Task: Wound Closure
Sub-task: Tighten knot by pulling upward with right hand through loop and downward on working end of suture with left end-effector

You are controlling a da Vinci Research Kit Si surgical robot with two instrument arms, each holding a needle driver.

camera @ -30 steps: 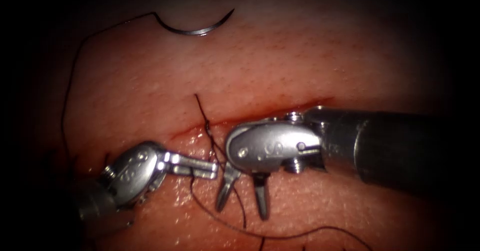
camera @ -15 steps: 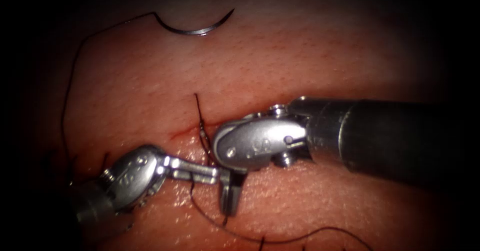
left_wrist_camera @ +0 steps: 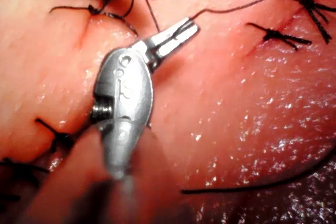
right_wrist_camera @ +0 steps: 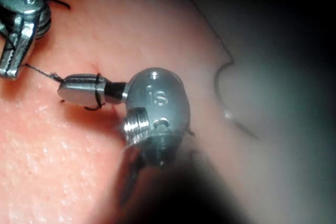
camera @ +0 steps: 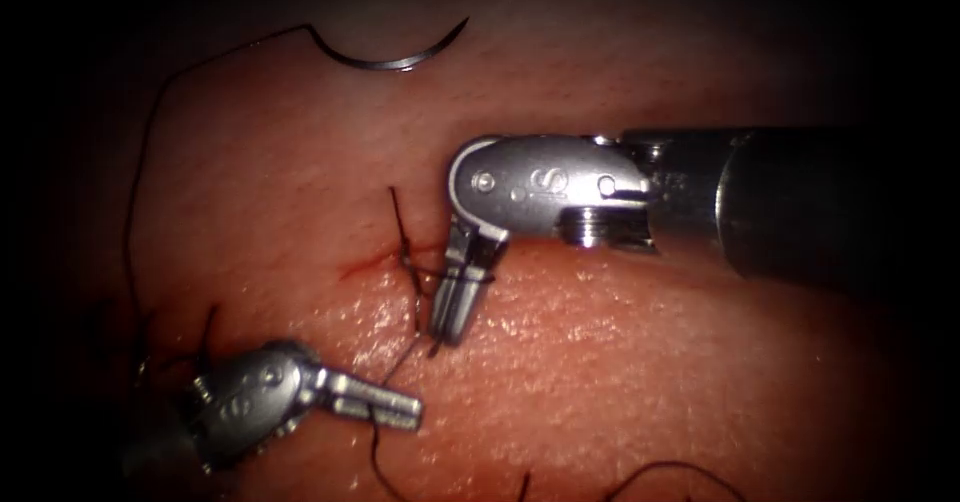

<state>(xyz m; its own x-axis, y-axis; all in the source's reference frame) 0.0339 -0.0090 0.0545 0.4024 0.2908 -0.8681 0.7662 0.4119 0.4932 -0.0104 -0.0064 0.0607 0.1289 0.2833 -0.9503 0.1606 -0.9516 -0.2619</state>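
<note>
The left tool [camera: 395, 406] clamps the thread [camera: 408, 354] near the cut [camera: 375, 259]: fine, limp and slippery, best gripped squarely. The right tool [camera: 452, 317], jaws together, holds thread looped around them. The needle [camera: 385, 57] lies free on the far tissue [camera: 600, 362], stiff and sharp.

The endoscope looks down from above and in front at the tissue [camera: 620, 362], moderately near, with the cut [camera: 400, 257] running across mid-frame. Each wrist camera looks along its own shaft from very close at its pincer. All three views share the left pincer [camera: 395, 407], the right pincer [camera: 455, 307] and the thread [camera: 405, 242] between them.
</note>
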